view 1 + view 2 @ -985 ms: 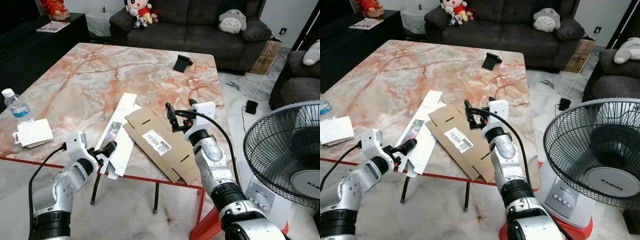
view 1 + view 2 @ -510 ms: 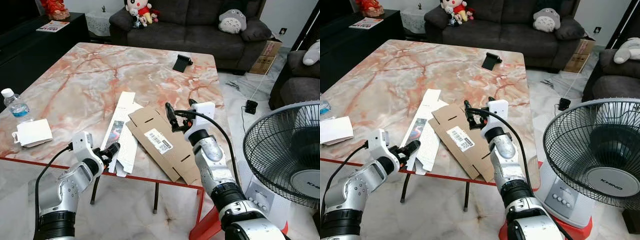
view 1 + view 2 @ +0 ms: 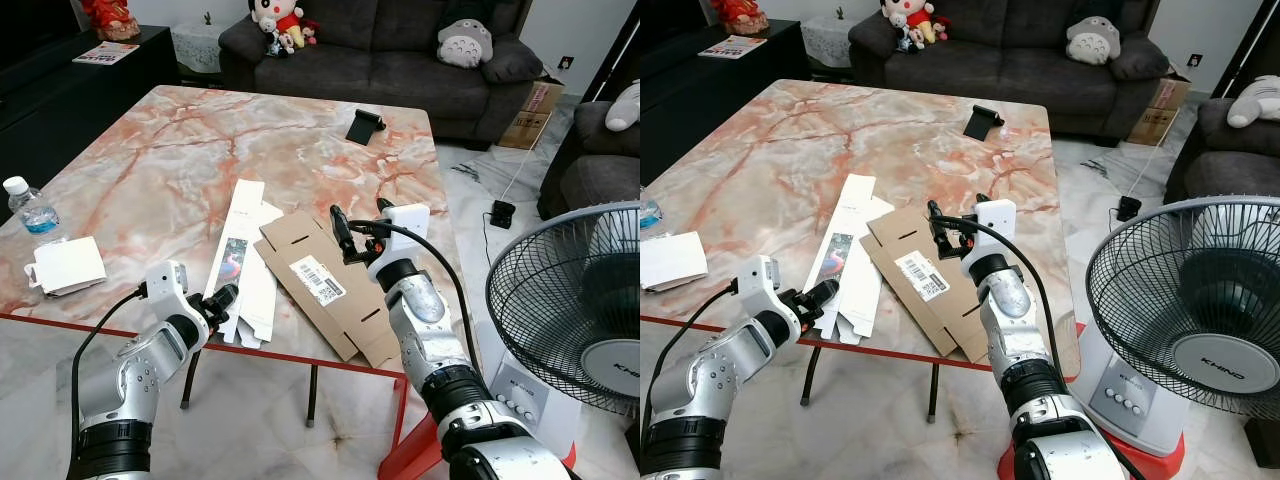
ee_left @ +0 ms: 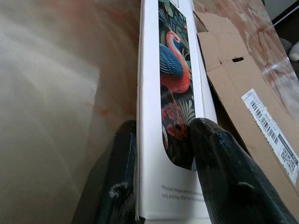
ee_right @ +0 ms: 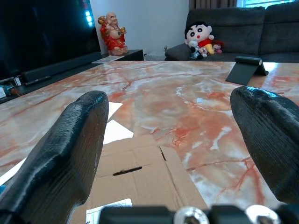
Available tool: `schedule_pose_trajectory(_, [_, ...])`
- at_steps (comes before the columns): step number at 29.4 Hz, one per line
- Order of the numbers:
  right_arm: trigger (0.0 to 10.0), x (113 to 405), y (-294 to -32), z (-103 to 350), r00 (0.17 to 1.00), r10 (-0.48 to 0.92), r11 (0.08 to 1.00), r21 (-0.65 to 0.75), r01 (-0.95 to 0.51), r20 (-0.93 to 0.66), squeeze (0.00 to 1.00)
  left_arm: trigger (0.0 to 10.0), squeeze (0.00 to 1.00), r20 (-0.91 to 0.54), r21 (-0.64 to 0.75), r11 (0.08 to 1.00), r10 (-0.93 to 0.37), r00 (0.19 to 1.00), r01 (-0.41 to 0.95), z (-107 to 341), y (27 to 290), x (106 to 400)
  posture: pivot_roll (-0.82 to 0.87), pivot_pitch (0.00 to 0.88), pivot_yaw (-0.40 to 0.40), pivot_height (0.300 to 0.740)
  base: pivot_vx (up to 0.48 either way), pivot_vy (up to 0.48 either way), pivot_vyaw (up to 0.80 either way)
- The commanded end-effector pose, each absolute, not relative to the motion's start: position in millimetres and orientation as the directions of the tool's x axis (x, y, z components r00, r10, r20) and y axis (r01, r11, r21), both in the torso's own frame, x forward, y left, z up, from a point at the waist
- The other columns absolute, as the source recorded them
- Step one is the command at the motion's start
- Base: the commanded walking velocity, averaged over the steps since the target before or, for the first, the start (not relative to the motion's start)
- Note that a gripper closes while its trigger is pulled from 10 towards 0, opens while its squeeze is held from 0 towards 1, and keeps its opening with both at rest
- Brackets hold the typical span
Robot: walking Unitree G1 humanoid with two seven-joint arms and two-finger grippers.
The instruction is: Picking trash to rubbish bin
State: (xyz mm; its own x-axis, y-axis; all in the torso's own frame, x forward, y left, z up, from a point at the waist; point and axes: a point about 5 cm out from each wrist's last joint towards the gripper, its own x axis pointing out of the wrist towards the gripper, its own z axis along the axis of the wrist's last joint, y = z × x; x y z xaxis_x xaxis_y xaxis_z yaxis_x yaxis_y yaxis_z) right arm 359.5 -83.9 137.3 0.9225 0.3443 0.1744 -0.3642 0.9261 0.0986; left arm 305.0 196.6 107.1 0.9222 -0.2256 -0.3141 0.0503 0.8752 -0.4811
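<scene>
A flattened white box with a bird picture (image 3: 243,262) lies on the marble table (image 3: 180,160), its near end over the front edge. My left gripper (image 3: 222,299) is shut on that near end; the left wrist view has both fingers (image 4: 219,172) pinching the white box (image 4: 168,121). A flattened brown cardboard box (image 3: 325,285) with a barcode label lies beside it, partly on top of the white box. My right gripper (image 3: 360,222) hovers open just above the cardboard's far end, with nothing between its fingers (image 5: 70,154).
A water bottle (image 3: 30,212) and a white paper bag (image 3: 66,265) sit at the table's left edge. A black phone stand (image 3: 364,126) is at the far side. A standing fan (image 3: 570,310) is close on my right. A dark sofa (image 3: 380,50) lies beyond.
My left gripper has moved right and forward with the white box, sliding it further onto the table against the cardboard, which has shifted a little. The right gripper has stayed put.
</scene>
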Motion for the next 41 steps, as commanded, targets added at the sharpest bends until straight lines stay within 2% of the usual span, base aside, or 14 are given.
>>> schedule_pose_trajectory(1, [10.0,362.2,-81.1,143.2,0.918,0.352,0.923,0.094,-0.373,0.182,0.00,0.0,0.00,-0.309,-0.460,0.886,-0.217,0.926,0.055,113.0,198.2,307.8,0.06,0.031,-0.061,0.740,0.000,0.000,0.00])
schedule_pose_trajectory(11, [10.0,362.9,-80.4,143.7,0.919,0.351,0.923,0.096,-0.372,0.182,0.00,0.0,0.00,-0.275,-0.395,0.919,-0.131,0.953,0.012,125.9,208.5,311.0,0.07,0.022,-0.059,0.740,0.000,0.000,0.00])
schedule_pose_trajectory(15, [10.0,363.5,-78.1,144.4,0.917,0.353,0.922,0.100,-0.375,0.184,0.00,0.0,0.00,-0.201,-0.247,0.969,-0.069,0.977,0.018,145.0,210.2,316.1,0.08,0.015,-0.055,0.740,0.000,0.000,0.00])
schedule_pose_trajectory(16, [10.0,363.7,-76.0,145.1,0.916,0.356,0.920,0.103,-0.378,0.186,0.00,8.2,0.00,-0.139,-0.145,0.989,-0.058,0.989,0.038,157.9,205.7,319.9,0.08,0.008,-0.051,0.740,0.000,0.000,0.00])
schedule_pose_trajectory(17, [10.0,363.8,-75.1,145.4,0.915,0.357,0.919,0.104,-0.379,0.187,0.00,10.0,0.00,-0.111,-0.105,0.994,-0.052,0.992,0.040,163.1,203.9,321.5,0.08,0.005,-0.048,0.740,0.000,0.000,0.00])
schedule_pose_trajectory(19, [10.0,363.9,-73.8,146.2,0.914,0.357,0.918,0.107,-0.381,0.190,0.00,10.0,0.00,-0.058,-0.041,0.998,-0.050,0.997,0.047,171.8,199.4,324.4,0.08,0.000,-0.044,0.740,0.000,0.000,0.00])
schedule_pose_trajectory(21, [10.0,364.3,-73.0,146.8,0.915,0.354,0.919,0.111,-0.379,0.194,0.00,10.0,0.00,0.012,-0.074,0.997,-0.034,0.999,0.035,179.1,192.2,328.6,0.09,0.000,-0.034,0.740,0.000,0.000,0.00])
schedule_pose_trajectory(24, [10.0,364.2,-72.1,147.5,0.914,0.350,0.918,0.122,-0.378,0.205,0.00,10.0,0.00,0.037,-0.058,0.997,-0.040,0.999,0.042,176.1,180.2,333.7,0.10,0.000,-0.022,0.740,0.000,0.000,0.00])
schedule_pose_trajectory(27, [10.0,362.9,-69.5,151.7,0.917,0.314,0.923,0.149,-0.356,0.245,0.00,10.0,0.00,0.108,0.051,0.997,-0.065,0.992,0.059,176.1,157.9,337.4,0.09,0.000,0.007,0.740,0.000,0.000,0.00])
schedule_pose_trajectory(33, [10.0,363.3,-72.1,155.6,0.920,0.285,0.928,0.164,-0.335,0.270,0.00,10.0,0.00,0.147,0.102,0.993,-0.071,0.987,0.056,173.0,150.6,338.9,0.08,0.000,0.017,0.740,0.000,0.000,0.00])
schedule_pose_trajectory(36, [10.0,364.7,-86.7,154.9,0.930,0.243,0.947,0.138,-0.288,0.276,0.00,10.0,0.00,0.210,0.151,0.988,-0.058,0.976,0.026,171.3,153.8,336.6,0.08,0.000,0.038,0.740,0.000,0.000,0.00])
schedule_pose_trajectory(41, [10.0,367.0,-103.1,152.7,0.946,0.177,0.966,0.134,-0.219,0.270,0.00,10.0,0.00,0.230,0.192,0.981,-0.029,0.973,-0.017,167.2,161.2,334.2,0.08,0.000,0.053,0.740,0.000,0.000,0.00])
